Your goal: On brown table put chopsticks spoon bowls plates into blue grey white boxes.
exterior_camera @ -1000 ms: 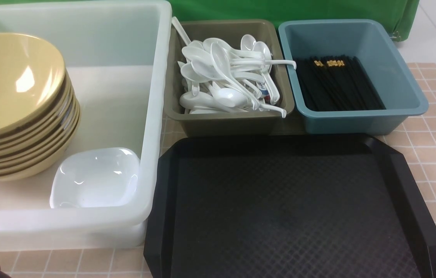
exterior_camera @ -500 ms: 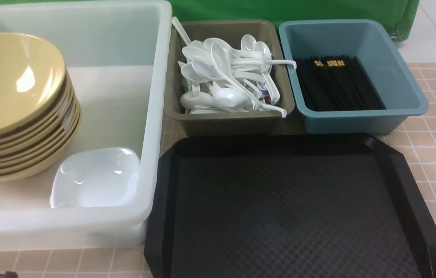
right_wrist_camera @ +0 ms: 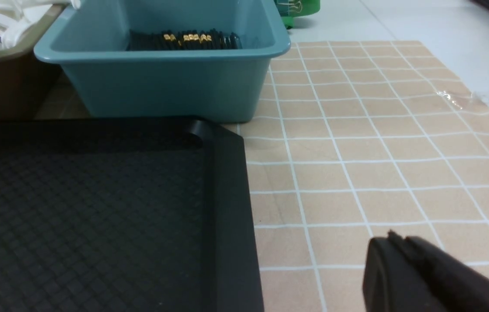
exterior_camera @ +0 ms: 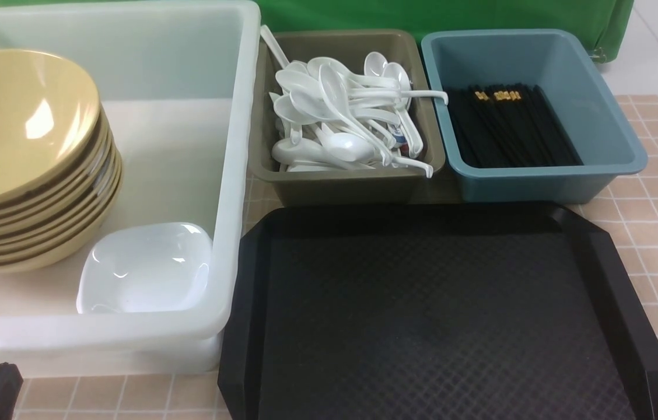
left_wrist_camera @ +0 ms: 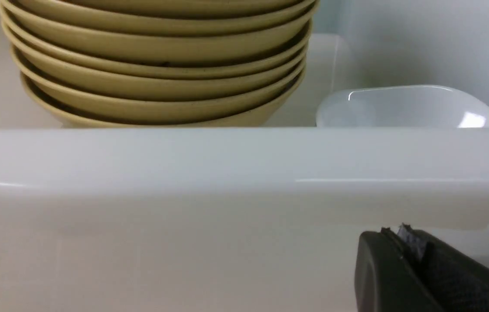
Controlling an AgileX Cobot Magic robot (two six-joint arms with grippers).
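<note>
Left end effector (left_wrist_camera: 405,242) is closed, gripping nothing, low against the outer near wall of the white box (exterior_camera: 101,341) at the bench's (exterior_camera: 655,233) near-left corner. Over that wall sit the stacked bowls (exterior_camera: 20,163) and a white plate (exterior_camera: 145,268). Right end effector (right_wrist_camera: 396,247) looks pressed together and bare, above open tile by the near-right edge, beside the black tray (exterior_camera: 434,315). Spoons (exterior_camera: 340,122) fill the grey box (exterior_camera: 346,184), chopsticks (exterior_camera: 510,125) the blue box (exterior_camera: 539,181), both along the far edge. The left arm has dropped lower in the front view than a moment ago. Right-side tiles lie open.
</note>
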